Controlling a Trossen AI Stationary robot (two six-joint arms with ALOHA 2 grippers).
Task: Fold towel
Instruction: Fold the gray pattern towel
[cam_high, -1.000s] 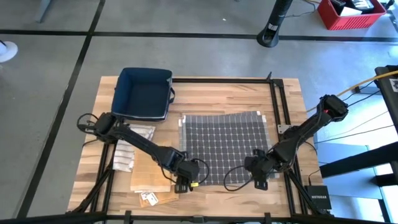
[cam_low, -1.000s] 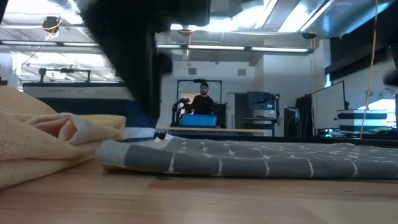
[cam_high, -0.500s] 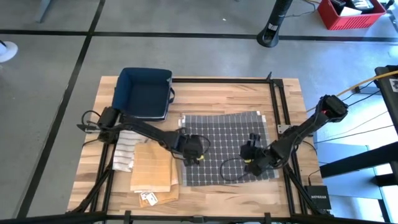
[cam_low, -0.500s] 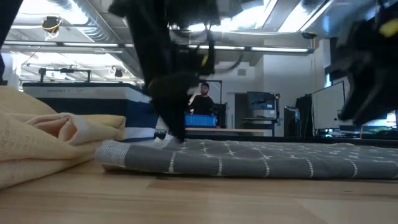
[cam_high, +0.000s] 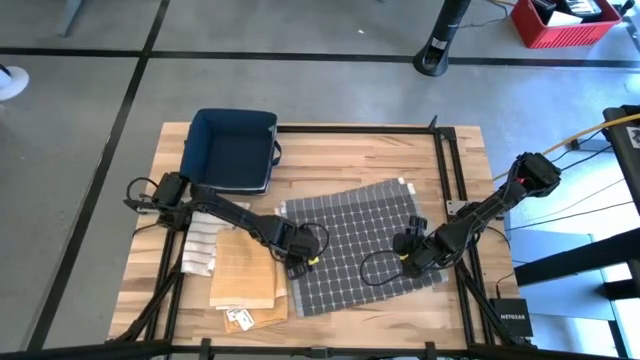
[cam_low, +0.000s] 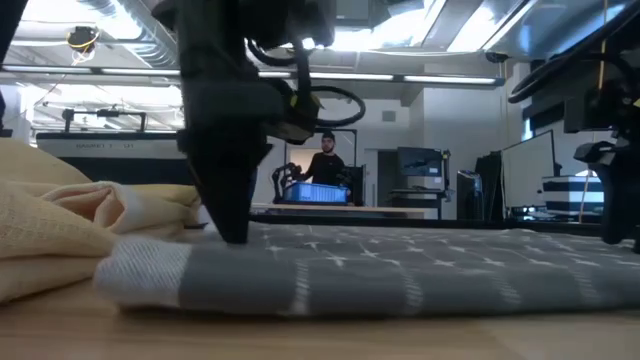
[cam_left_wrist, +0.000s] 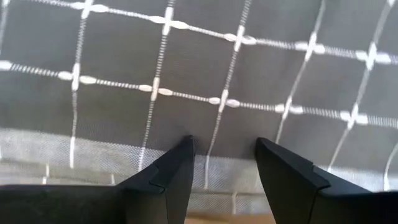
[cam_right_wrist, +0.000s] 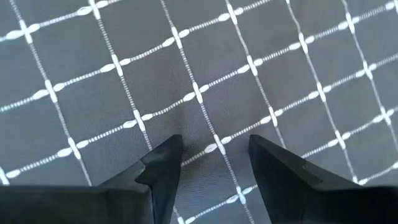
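Wooden counter (cam_high: 350, 150) has the grey towel (cam_high: 355, 235) lying skewed, I see left hand (cam_high: 296, 268) and right hand (cam_high: 411, 247) both parted on it, gripping nothing, so closing now risks bunching.

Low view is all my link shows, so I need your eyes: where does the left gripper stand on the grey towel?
Observer: The left gripper is at the grey towel's left edge, beside the tan cloth.
Operator: Are its fingers shut?
Observer: No, open; the left wrist view shows fingers apart over the hem.
Operator: And the right gripper?
Observer: The right gripper is open above the towel's right side.
Operator: Is the towel square to the table?
Observer: No, it lies skewed.
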